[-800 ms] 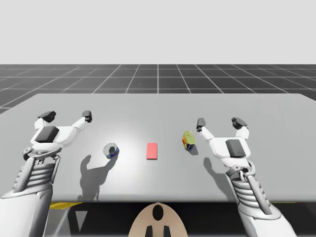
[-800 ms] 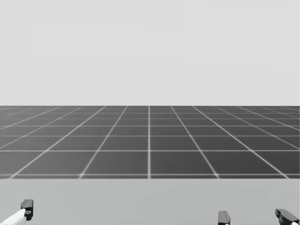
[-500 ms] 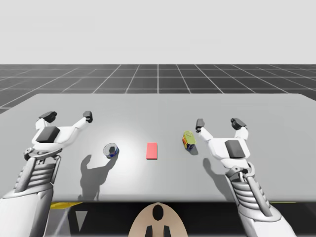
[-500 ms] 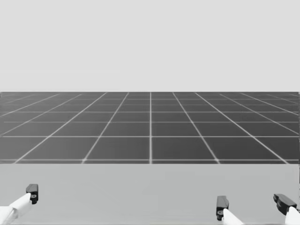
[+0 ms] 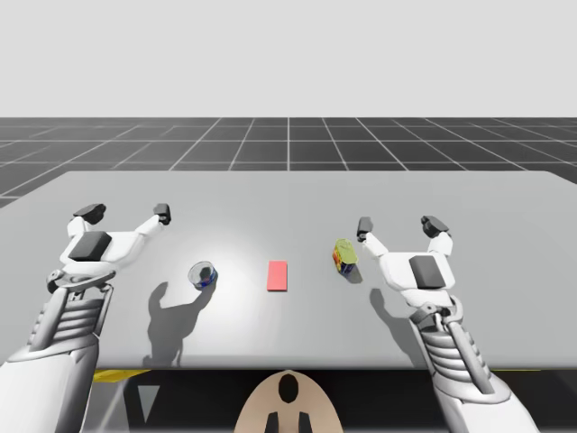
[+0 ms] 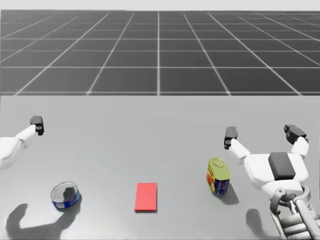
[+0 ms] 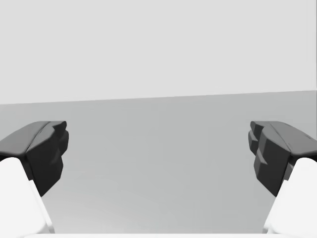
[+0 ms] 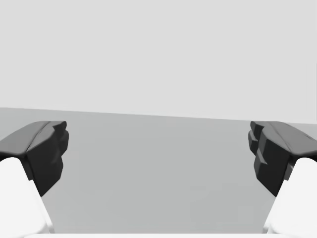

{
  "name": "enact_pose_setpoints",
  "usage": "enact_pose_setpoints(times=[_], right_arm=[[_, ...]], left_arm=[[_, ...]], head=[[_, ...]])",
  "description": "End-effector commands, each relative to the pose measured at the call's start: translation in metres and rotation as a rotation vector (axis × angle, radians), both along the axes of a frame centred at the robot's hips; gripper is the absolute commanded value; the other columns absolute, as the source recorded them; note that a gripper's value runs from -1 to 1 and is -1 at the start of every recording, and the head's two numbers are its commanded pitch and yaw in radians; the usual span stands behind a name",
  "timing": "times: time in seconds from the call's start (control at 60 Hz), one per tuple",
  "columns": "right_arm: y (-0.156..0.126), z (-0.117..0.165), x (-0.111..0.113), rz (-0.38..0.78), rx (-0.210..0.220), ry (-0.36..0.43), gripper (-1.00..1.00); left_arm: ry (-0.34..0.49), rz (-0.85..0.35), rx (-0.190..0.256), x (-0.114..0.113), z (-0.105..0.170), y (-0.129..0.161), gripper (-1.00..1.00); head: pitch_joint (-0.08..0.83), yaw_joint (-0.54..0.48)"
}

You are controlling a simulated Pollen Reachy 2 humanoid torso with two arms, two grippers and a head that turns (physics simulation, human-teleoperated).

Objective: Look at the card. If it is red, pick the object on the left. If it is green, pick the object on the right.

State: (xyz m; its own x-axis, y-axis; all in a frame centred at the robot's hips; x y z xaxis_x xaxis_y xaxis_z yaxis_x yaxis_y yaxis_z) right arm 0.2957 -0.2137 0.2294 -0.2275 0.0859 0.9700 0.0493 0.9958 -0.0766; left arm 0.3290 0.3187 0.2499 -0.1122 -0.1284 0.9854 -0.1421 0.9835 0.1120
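Grey desk (image 5: 288,194): at its left my left claw (image 5: 125,213) hovers, spread wide, holding nothing. Then a short blue can (image 5: 203,274), the red card (image 5: 278,275) lying flat mid-desk, a yellow-green can (image 5: 345,255), and near it my right claw (image 5: 399,225), likewise spread.

A plain grey flat surface (image 5: 288,194) carries three things in a row, well apart: a low round blue tin (image 5: 203,274) at left, a flat red rectangular card (image 5: 278,275) midway, a yellow-green can (image 5: 345,255) at right.
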Motion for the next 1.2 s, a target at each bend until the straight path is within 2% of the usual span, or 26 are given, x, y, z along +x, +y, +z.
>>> enact_pose_setpoints(times=[0.017, 0.217, 0.35, 0.8, 1.2], right_arm=[[0.0041, -0.0019, -0.0005, 0.003, 0.018, 0.005, -1.0], [0.0045, -0.0019, -0.0008, 0.005, 0.014, 0.005, -1.0], [0.0047, -0.0016, -0.0011, 0.01, 0.014, 0.004, -1.0], [0.0059, -0.0023, -0.0017, 0.016, 0.01, 0.006, -1.0], [0.0104, -0.0055, -0.0022, 0.029, 0.0, 0.013, -1.0]], left_arm=[[0.0, -0.002, 0.003, 0.0003, -0.0001, 0.0, -1.0], [0.004, -0.005, 0.007, 0.0004, -0.0001, -0.0007, -1.0], [0.004, -0.006, 0.009, 0.0001, 0.0, -0.0012, -1.0], [0.005, -0.006, 0.011, -0.0004, 0.0001, -0.0031, -1.0], [0.005, -0.005, 0.011, -0.0005, 0.0, -0.0031, -1.0]], head=[[0.475, 0.0], [0.619, 0.03], [0.671, 0.04], [0.699, 0.06], [0.715, 0.28]])
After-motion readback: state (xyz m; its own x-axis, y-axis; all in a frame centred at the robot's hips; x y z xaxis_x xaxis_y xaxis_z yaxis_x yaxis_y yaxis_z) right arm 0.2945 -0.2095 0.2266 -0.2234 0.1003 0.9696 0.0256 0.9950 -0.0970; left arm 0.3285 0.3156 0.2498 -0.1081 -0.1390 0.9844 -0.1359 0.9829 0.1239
